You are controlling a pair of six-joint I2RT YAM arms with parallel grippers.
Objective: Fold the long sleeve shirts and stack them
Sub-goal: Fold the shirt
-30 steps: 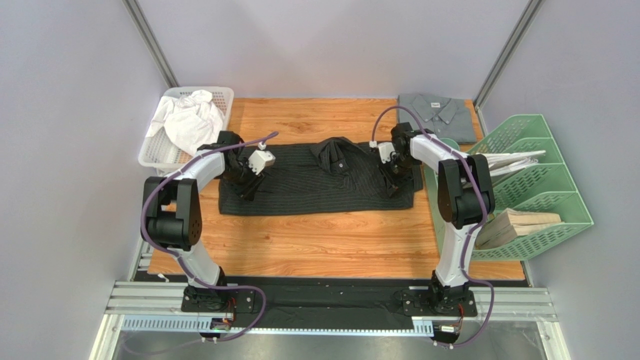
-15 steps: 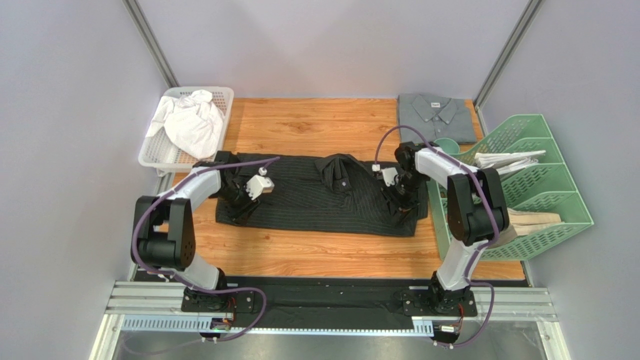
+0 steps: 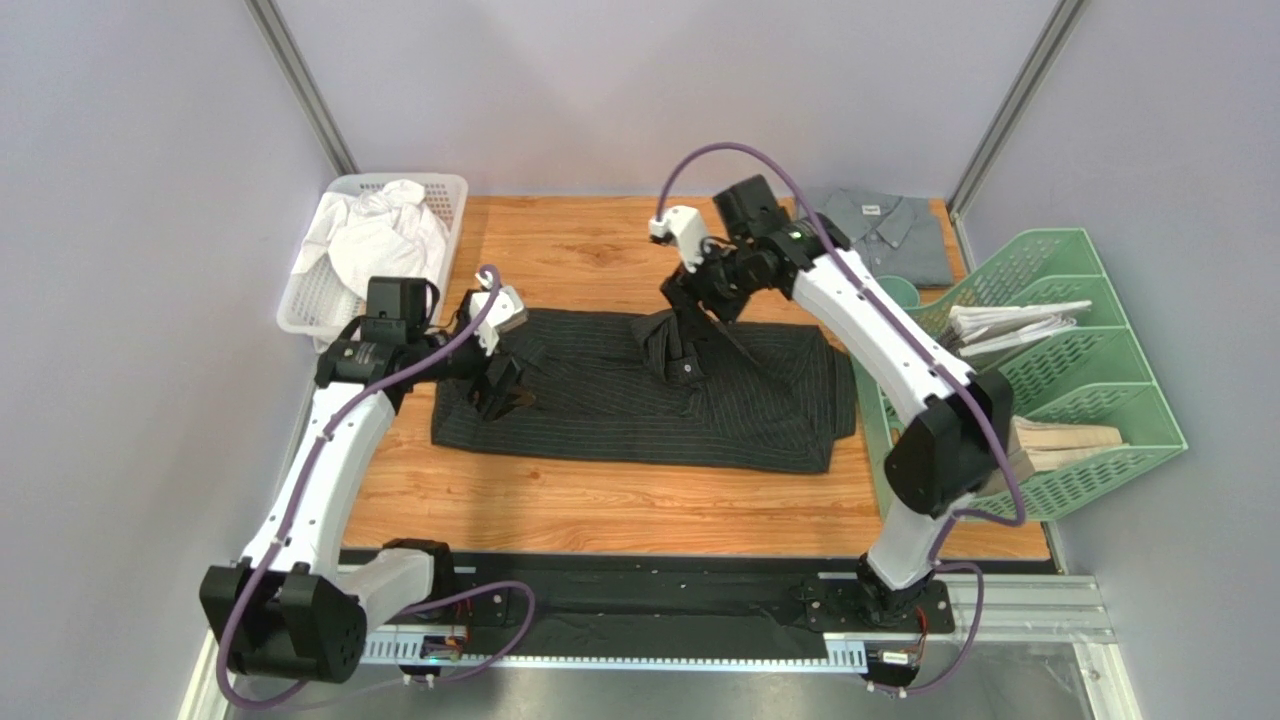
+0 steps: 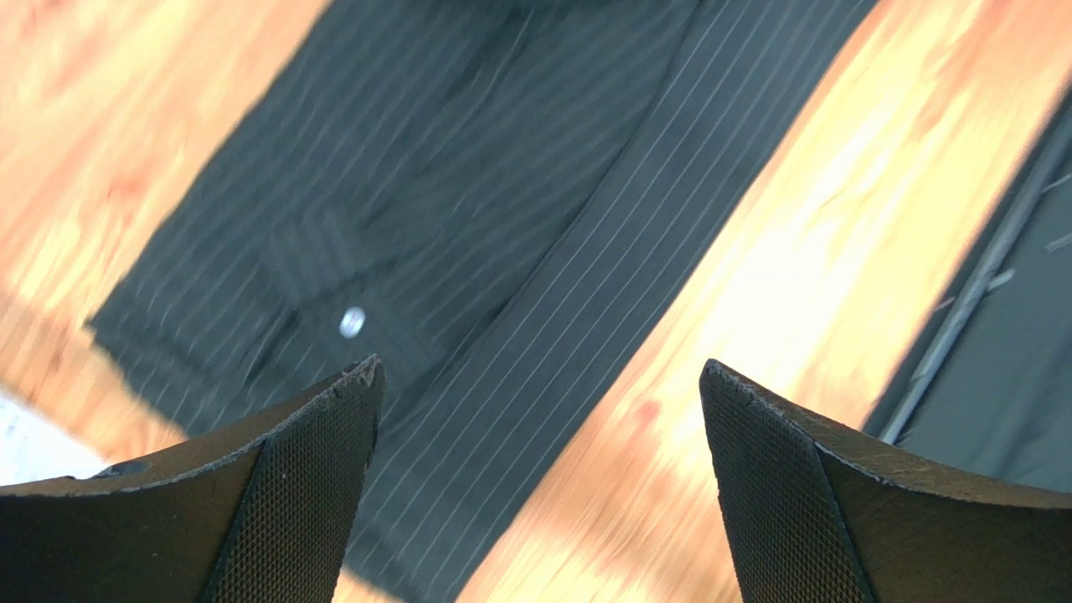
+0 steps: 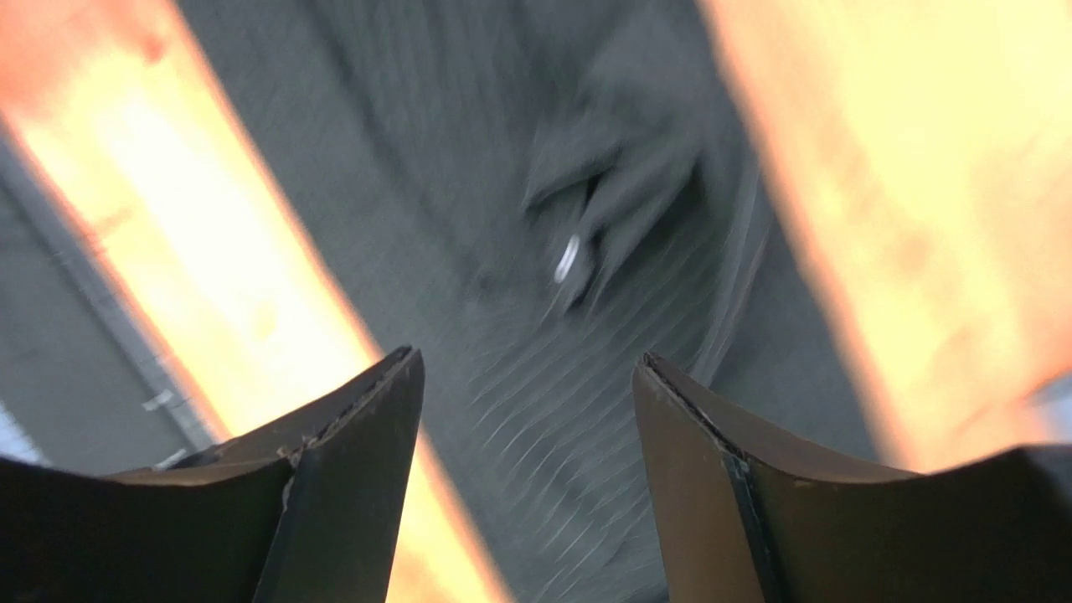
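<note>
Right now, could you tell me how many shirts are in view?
2: the black pinstriped shirt spread mid-table, the grey shirt folded in the far-right corner. The white cloth in the basket might be another.

Black pinstriped shirt [image 3: 631, 402]: soft matt cloth, thin pale stripes, two shiny buttons; grey shirt [image 3: 902, 233] at 1 o'clock: plain matt cloth. Table [image 3: 601, 503]: smooth orange wood, slight sheen. Basket [image 3: 451, 185] at 11 o'clock: white plastic lattice; fingers [image 4: 302, 503] of left gripper [image 4: 539, 372]: matt black, finely dimpled.
</note>
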